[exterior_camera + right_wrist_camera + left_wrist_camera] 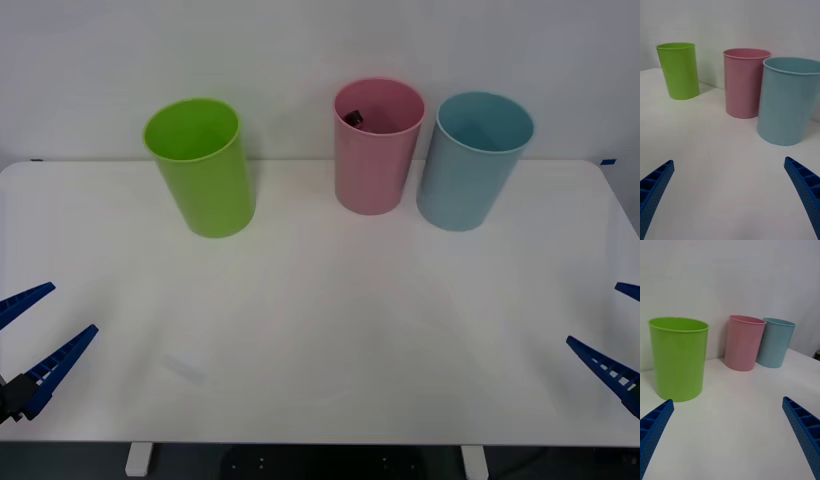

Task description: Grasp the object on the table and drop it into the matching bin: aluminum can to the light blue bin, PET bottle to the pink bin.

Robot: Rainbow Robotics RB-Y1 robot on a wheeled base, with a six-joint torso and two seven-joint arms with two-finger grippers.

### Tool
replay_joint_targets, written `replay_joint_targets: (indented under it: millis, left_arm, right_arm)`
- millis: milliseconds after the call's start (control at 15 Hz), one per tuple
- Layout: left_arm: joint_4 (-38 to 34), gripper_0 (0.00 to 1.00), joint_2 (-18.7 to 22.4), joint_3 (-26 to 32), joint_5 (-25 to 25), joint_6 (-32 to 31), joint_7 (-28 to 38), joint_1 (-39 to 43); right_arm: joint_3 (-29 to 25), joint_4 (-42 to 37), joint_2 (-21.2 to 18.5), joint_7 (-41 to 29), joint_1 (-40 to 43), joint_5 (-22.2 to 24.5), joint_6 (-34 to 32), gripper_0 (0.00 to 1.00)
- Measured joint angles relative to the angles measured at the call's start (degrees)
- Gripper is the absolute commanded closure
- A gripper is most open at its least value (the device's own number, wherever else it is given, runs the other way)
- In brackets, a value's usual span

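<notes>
On the white table (320, 330), backed by a plain pale wall, the bottle (354, 118) lies inside the pink bin (375, 150) between green bin (200, 165) and blue bin (470, 160), while left gripper (30, 340) and right gripper (615, 335) hover wide open, empty, at the near corners.

We see the PET bottle (354, 118), dark-bodied with a black cap, lying inside the pale pink bin (375, 160), which stands upright at the far side of the white table (330, 330) just beside the upright light blue bin (470, 165).
</notes>
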Motion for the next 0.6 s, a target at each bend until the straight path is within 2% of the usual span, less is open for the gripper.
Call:
replay_joint_targets:
  millis: [600]
  left_arm:
    - [0.0,0.0,0.0,0.0,0.0,0.0,0.0,0.0]
  right_arm:
    - [0.08,0.0,0.17,-0.14,2.62,-1.31,-0.23,0.0]
